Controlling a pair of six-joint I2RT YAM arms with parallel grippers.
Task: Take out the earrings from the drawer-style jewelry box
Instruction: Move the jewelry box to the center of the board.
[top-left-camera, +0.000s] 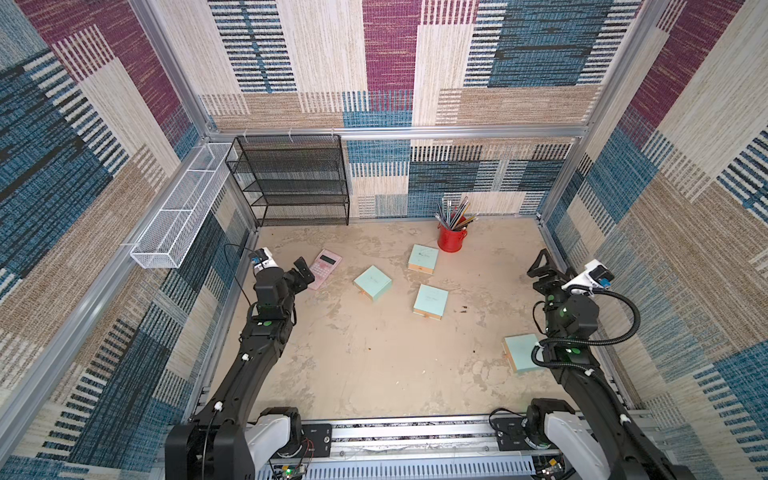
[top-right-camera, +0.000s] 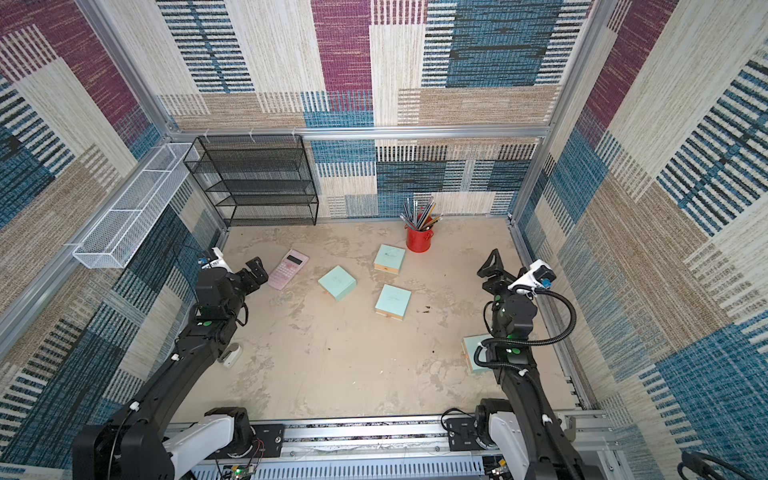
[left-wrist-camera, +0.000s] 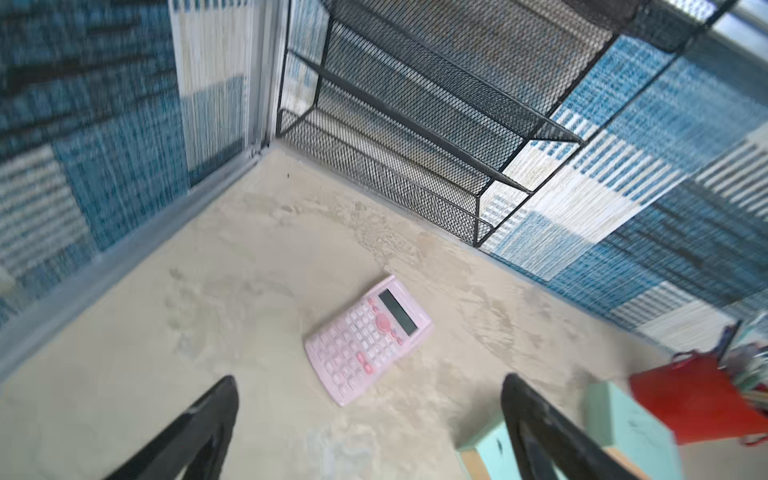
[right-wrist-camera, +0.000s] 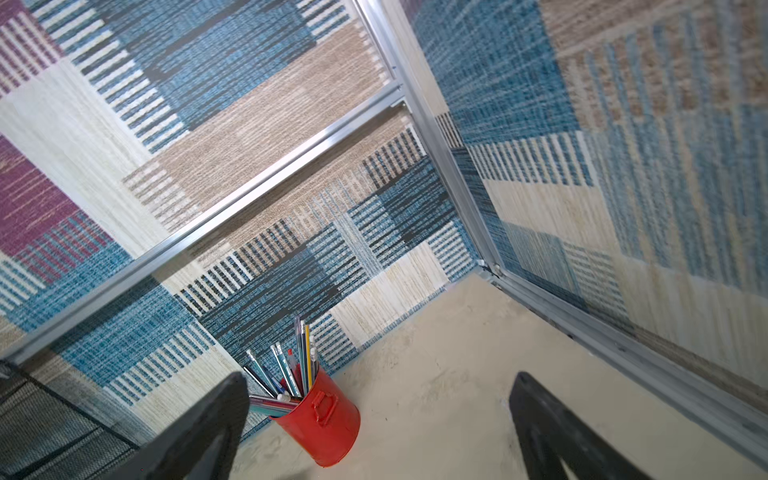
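Left fingers (left-wrist-camera: 199, 424), right fingers (right-wrist-camera: 208, 424) apart, empty; mint-green boxes (top-left-camera: 372, 283) apparently shut; earrings not discernible.

- A robot test cell in a lab: an aluminium frame (top-left-camera: 415, 132) closes the space on three sides.
- The walls (top-left-camera: 324, 50) are covered with patterned carpet tiles.
- A left arm (top-left-camera: 249, 370) and a right arm (top-left-camera: 579, 380) stand on a metal rail (top-left-camera: 415, 434) before a stained beige table top (top-left-camera: 374, 365).
- Office props: mesh shelf (top-left-camera: 299, 183), pencil cup (top-left-camera: 451, 240), calculator (top-left-camera: 327, 266).
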